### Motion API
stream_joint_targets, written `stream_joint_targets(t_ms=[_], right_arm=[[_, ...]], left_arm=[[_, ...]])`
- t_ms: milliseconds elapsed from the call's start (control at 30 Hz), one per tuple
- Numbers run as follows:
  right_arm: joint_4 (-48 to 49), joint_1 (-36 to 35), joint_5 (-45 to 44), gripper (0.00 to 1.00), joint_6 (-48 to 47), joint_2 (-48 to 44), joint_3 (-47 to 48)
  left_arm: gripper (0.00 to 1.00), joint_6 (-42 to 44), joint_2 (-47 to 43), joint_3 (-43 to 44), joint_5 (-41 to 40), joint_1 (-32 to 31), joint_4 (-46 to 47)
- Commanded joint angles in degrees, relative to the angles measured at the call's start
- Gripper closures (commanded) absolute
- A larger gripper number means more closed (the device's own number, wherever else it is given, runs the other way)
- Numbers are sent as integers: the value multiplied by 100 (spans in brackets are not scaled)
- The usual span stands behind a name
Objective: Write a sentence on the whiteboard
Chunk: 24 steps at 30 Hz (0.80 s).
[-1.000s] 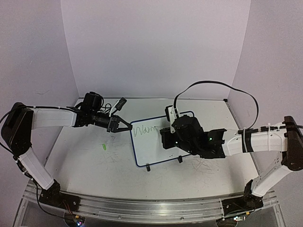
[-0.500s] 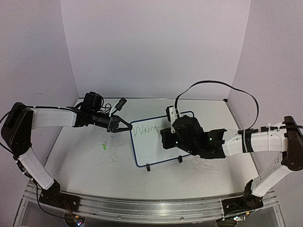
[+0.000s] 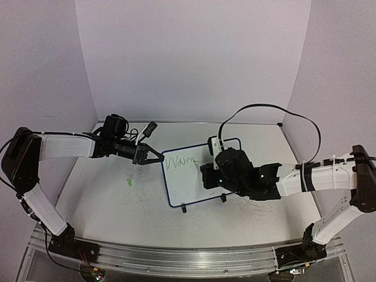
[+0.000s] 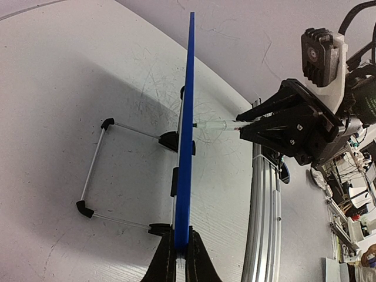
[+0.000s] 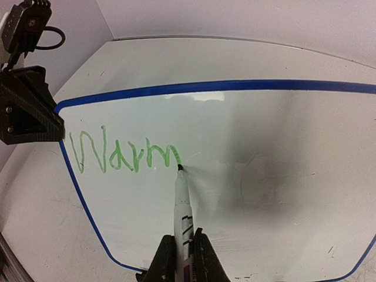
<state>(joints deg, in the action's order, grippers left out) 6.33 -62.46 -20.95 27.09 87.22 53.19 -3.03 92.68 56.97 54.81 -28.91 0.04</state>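
Note:
The whiteboard (image 3: 183,187) stands tilted on its feet at mid-table, blue-rimmed. Green letters of the sentence (image 3: 179,161) read "Warm" near its top left, plain in the right wrist view (image 5: 123,154). My left gripper (image 3: 157,158) is shut on the board's left edge; in the left wrist view its jaws (image 4: 181,244) pinch the blue rim (image 4: 187,135). My right gripper (image 5: 183,242) is shut on a white marker (image 5: 183,205). The marker's tip touches the board at the end of the "m". From the left wrist the marker (image 4: 214,126) meets the board's face.
A small green cap (image 3: 128,182) lies on the table left of the board. The board's wire stand (image 4: 94,170) reaches out behind it. The tabletop carries faint grey scribbles. Walls close in on three sides, and a metal rail (image 3: 176,258) runs along the near edge.
The marker tip has moved a little to the right, adding the last stroke of the "m". The left arm has held still on the board's edge.

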Motion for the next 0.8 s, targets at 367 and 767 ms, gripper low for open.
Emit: stream_joint_targets(t_ms=[367,767], right_arm=[[-106,38,-153,100,-255,-8,253],[472,33,75,100,-776,-1036,-314]], left_arm=[[100,109,-39,154,103,-124,-153],[100,118,-30,162,102,-124,-154]])
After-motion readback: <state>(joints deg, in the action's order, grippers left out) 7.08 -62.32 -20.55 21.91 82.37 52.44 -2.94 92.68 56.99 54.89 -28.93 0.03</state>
